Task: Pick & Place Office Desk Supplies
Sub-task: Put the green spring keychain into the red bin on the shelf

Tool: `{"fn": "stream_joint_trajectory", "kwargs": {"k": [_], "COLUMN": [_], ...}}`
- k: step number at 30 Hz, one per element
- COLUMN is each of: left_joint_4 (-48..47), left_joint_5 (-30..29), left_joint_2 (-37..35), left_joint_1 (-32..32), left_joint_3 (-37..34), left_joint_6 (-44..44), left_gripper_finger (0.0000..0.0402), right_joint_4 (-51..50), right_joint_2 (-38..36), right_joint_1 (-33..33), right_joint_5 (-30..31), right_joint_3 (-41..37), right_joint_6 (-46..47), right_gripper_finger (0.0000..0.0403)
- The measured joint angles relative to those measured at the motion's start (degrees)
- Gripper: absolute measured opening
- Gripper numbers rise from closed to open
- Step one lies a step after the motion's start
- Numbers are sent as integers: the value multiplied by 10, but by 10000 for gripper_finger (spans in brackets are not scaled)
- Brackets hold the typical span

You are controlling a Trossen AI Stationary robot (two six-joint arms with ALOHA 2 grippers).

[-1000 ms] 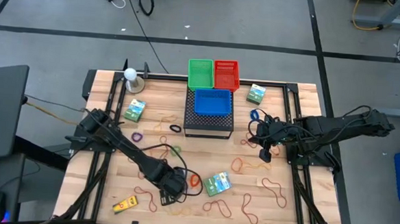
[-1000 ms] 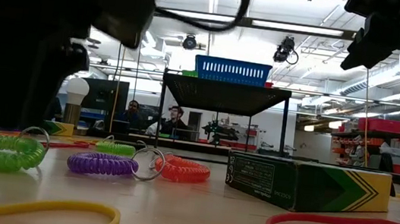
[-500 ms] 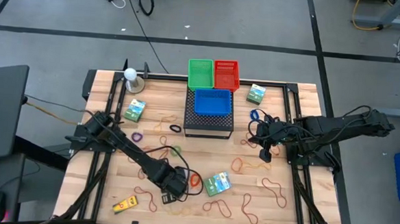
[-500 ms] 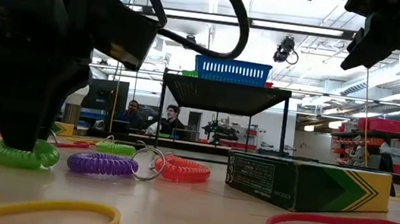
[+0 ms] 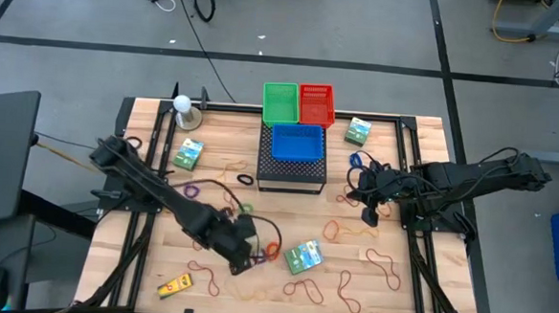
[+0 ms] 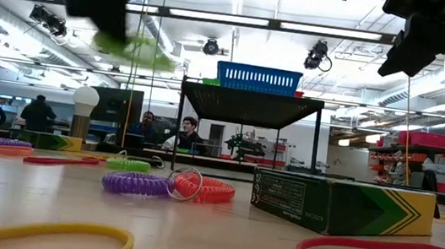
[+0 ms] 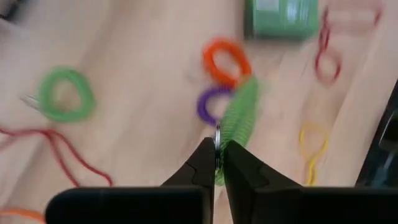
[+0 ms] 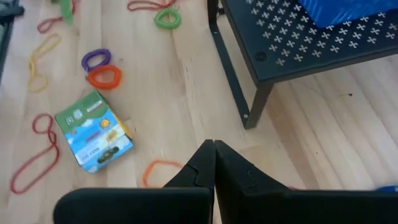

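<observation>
My left tool (image 7: 217,155) pinches one green ring (image 7: 239,118) up off the table (image 5: 397,287); most supplies lie unsorted.

Centre-back blocked: black mesh stand (image 5: 291,170) w/ blue basket (image 5: 297,142); front strewn w/ rubber bands (image 5: 382,261); mid-right taken up by right arm.

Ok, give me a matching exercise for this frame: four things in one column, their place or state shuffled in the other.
1. green coiled plastic ring
2. purple coiled plastic ring
3. blue plastic basket
4. right gripper

a. on top of the black mesh stand
b. shut, holding nothing
c. held above the table by the left gripper
d. lying on the wooden table beside an orange coiled ring

Pairs: 1-c, 2-d, 3-a, 4-b
</observation>
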Motion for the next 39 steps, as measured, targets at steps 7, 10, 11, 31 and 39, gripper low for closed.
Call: {"fn": "stream_joint_trajectory", "kwargs": {"k": [7,10,11,31,39], "left_joint_4": [74,145,171,439,467], "left_joint_5": [-71,-78,-74,-83,-109], "left_joint_2": [-17,9,20,135,135], "left_joint_1": [24,47,56,95,95], "left_joint_3": [0,0,0,0,0], "left_joint_6": [23,79,99,154,140], "left_gripper_finger": [21,21,21,21,21], "right_joint_4": [56,102,114,194,268], "right_joint_2": [16,38,49,152,206], "right_joint_1": [0,9,13,102,102], "right_joint_5": [-10,-20,-21,-68,-73], "right_joint_3": [0,0,0,1,0], "right_joint_6": [70,83,86,168,138], "right_gripper_finger": [16,43,53,146,146]}}
